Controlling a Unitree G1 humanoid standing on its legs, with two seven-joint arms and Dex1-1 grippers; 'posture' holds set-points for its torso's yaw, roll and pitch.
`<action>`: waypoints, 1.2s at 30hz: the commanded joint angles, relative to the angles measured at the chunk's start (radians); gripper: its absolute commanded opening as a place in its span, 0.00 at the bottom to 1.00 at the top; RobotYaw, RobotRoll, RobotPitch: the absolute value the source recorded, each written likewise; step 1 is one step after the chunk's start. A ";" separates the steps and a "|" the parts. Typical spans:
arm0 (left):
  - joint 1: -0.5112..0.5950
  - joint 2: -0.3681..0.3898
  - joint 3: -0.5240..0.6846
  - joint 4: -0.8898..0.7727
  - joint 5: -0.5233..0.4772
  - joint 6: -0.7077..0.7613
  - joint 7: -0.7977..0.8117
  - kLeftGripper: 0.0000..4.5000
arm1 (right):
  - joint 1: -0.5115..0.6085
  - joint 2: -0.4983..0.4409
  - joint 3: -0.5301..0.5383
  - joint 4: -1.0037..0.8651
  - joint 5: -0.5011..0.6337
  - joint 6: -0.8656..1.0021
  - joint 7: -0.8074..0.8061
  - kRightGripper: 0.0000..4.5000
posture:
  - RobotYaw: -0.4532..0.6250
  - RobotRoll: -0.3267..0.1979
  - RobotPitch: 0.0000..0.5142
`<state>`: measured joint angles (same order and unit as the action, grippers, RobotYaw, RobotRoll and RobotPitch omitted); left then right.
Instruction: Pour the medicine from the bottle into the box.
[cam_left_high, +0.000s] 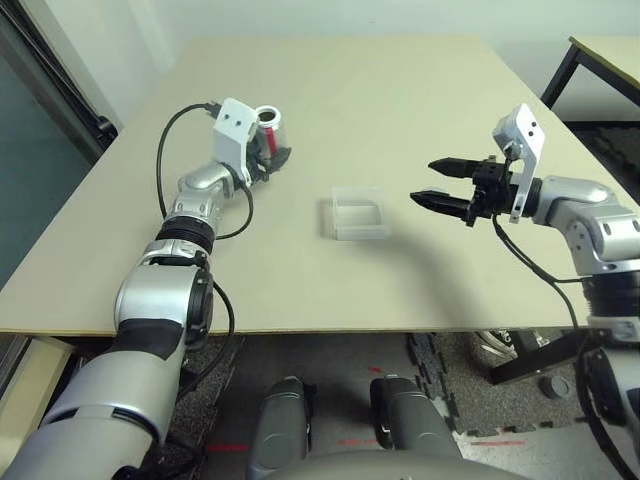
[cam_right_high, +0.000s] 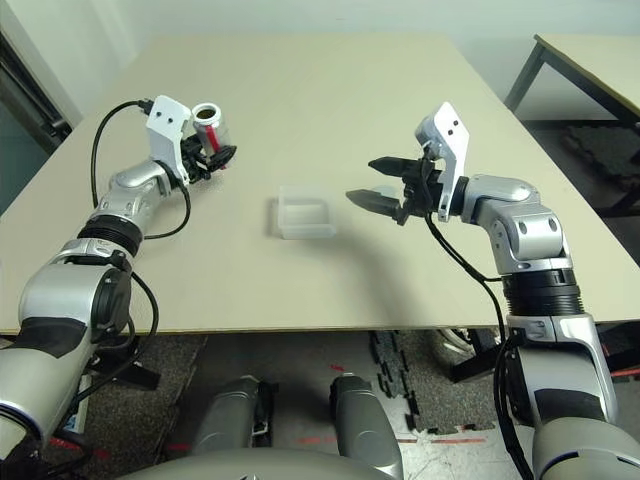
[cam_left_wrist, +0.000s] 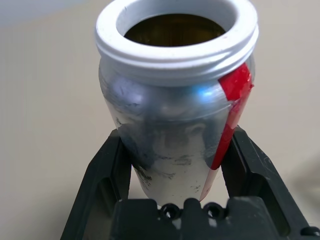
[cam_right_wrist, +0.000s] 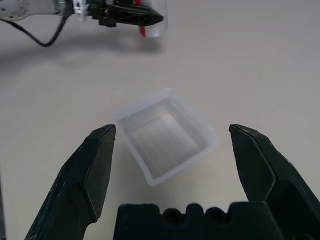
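I have the bottle (cam_left_wrist: 162, 112) clamped in my left gripper (cam_left_wrist: 176, 131), one black finger pressed against each side of its body. It stands nearly upright in the grip, its round open mouth (cam_left_wrist: 175, 30) facing up above the fingertips, with a dark amber-brown inside showing through it. The red stripe (cam_left_wrist: 232, 117) runs down one side, close to one of the fingers. The bottle's base is off the table (cam_left_high: 300, 290). My right gripper (cam_left_high: 421, 181) has its fingers spread wide apart, with nothing between them, pointing in toward the box. The clear plastic box (cam_left_high: 360, 232) sits on the table between my two grippers, just past the right fingertips and nearer to them than to the left gripper. A small pale thing (cam_right_high: 384, 190) shows beside the right gripper's fingers, partly hidden by them.
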<state>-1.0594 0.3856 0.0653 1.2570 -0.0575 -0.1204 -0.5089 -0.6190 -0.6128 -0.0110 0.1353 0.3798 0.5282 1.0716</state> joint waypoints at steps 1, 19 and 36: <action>-0.002 0.003 0.010 0.039 0.024 0.026 0.053 0.62 | 0.000 -0.017 0.008 -0.036 0.012 0.024 0.009 1.00 | 0.40 0.62 0.13; -0.063 -0.033 -0.152 0.076 0.266 0.018 0.132 0.62 | 0.023 -0.010 0.007 -0.054 0.005 0.029 -0.016 1.00 | 0.36 0.62 0.13; -0.360 -0.098 -0.869 0.109 0.997 -0.347 0.322 0.62 | -0.005 0.035 0.001 -0.027 -0.005 -0.005 -0.094 1.00 | 0.29 0.62 0.09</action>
<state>-1.4018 0.2941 -0.7375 1.3532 0.8582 -0.4414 -0.2264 -0.6126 -0.5813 -0.0110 0.1047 0.3784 0.5322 0.9887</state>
